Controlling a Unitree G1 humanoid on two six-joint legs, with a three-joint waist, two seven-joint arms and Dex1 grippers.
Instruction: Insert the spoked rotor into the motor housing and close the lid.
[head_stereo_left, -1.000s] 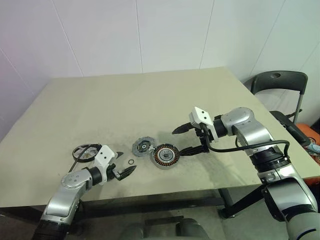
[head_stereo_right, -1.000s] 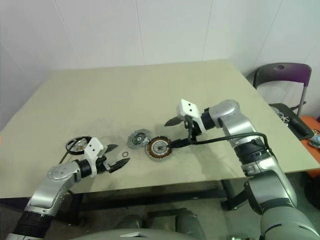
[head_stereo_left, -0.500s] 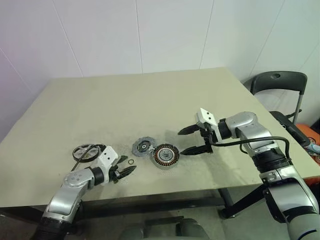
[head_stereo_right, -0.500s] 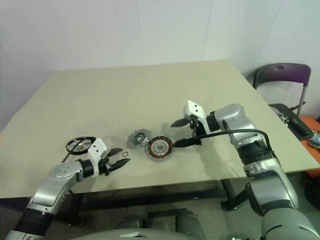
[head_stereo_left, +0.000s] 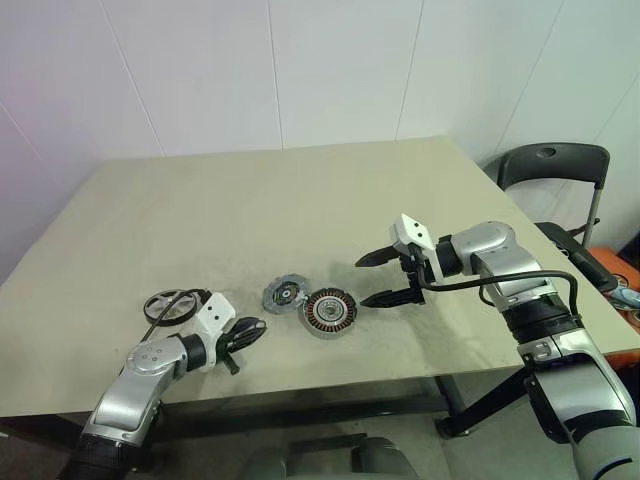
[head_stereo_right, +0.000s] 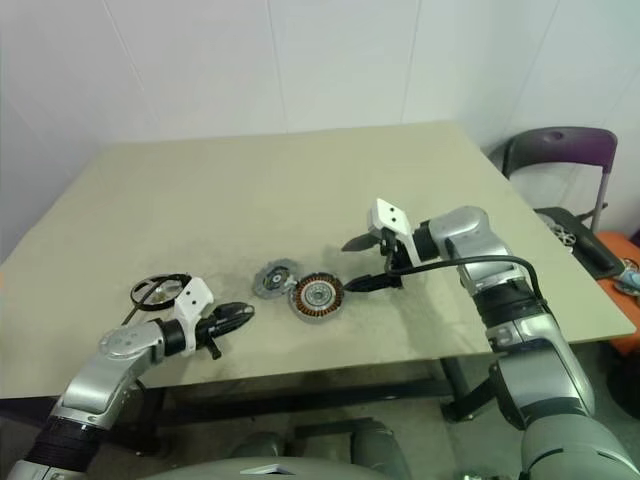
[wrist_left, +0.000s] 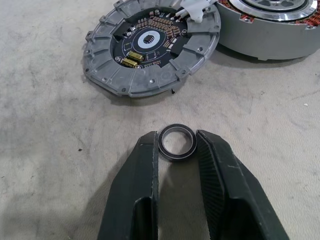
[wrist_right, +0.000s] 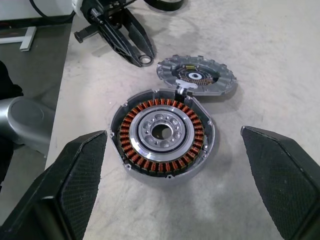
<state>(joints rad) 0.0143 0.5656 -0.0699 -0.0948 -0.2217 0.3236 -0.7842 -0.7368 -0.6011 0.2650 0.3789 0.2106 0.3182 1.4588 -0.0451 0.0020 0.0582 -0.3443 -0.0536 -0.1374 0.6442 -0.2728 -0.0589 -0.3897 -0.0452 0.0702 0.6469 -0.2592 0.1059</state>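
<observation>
Your rotor (head_stereo_left: 170, 305) lies flat at the table's (head_stereo_left: 300, 200) left edge, just behind the left arm. The left gripper (wrist_left: 176, 150) reaches low and forward, its fingers (wrist_left: 145, 165) pinched on a small ring (wrist_left: 177, 145) lying on the table. Next come the lid (head_stereo_left: 285, 294) and housing (head_stereo_left: 330, 311), touching each other. Your right gripper (head_stereo_left: 372, 279) hangs above the table just right of the housing, pointing left, fingers spread wide and empty.

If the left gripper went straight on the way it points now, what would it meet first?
The left gripper already has the small ring between its fingertips. Straight beyond, the lid looks first in line, with bare table between; depth is uncertain.
</observation>
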